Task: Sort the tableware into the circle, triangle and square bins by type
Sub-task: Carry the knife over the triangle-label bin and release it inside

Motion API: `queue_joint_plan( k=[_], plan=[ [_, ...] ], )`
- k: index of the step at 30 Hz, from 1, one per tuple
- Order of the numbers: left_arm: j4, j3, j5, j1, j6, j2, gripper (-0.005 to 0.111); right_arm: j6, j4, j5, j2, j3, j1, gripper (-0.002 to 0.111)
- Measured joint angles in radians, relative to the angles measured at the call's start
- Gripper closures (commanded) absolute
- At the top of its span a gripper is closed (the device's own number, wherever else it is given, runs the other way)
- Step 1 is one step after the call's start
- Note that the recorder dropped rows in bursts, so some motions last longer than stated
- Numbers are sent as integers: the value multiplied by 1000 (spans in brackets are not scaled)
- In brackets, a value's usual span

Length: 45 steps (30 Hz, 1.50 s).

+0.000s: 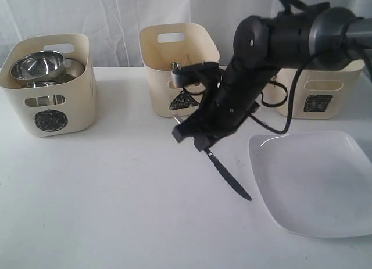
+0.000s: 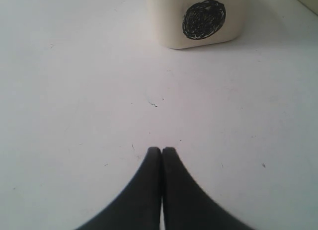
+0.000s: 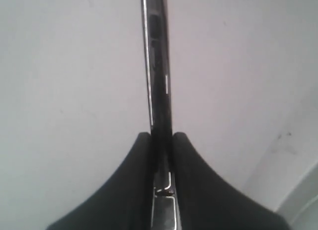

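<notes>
The bowls (image 1: 38, 65) are polished steel, mirror-bright. The circle bin (image 1: 64, 100), triangle bin (image 1: 157, 89) and square bin (image 1: 346, 100) look like matt cream plastic. The plate (image 1: 314, 182) is glossy white, ceramic by the look of it. The knife (image 3: 159, 66) is dark, shiny metal. The right hand (image 3: 160, 136) and left hand (image 2: 161, 150) are smooth matt black. The worktop (image 1: 116, 193) is matt white, faintly specked.

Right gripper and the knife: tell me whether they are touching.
Touching. The right wrist view shows the right gripper shut on the knife, with a finger pressed against each side and no gap.
</notes>
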Motion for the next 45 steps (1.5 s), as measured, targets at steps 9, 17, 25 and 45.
queue_joint_plan(
  k=[9, 17, 25, 45],
  plan=[
    [0, 0, 0, 0, 0, 0, 106, -295, 598, 136, -8, -106, -187, 108],
    [0, 0, 0, 0, 0, 0, 106, -533, 1138, 217, 17, -110, -346, 108],
    [0, 0, 0, 0, 0, 0, 106, -664, 1428, 238, 158, -176, -361, 108],
    [0, 0, 0, 0, 0, 0, 106, -875, 1451, -130, 438, -619, -326, 108]
  ],
)
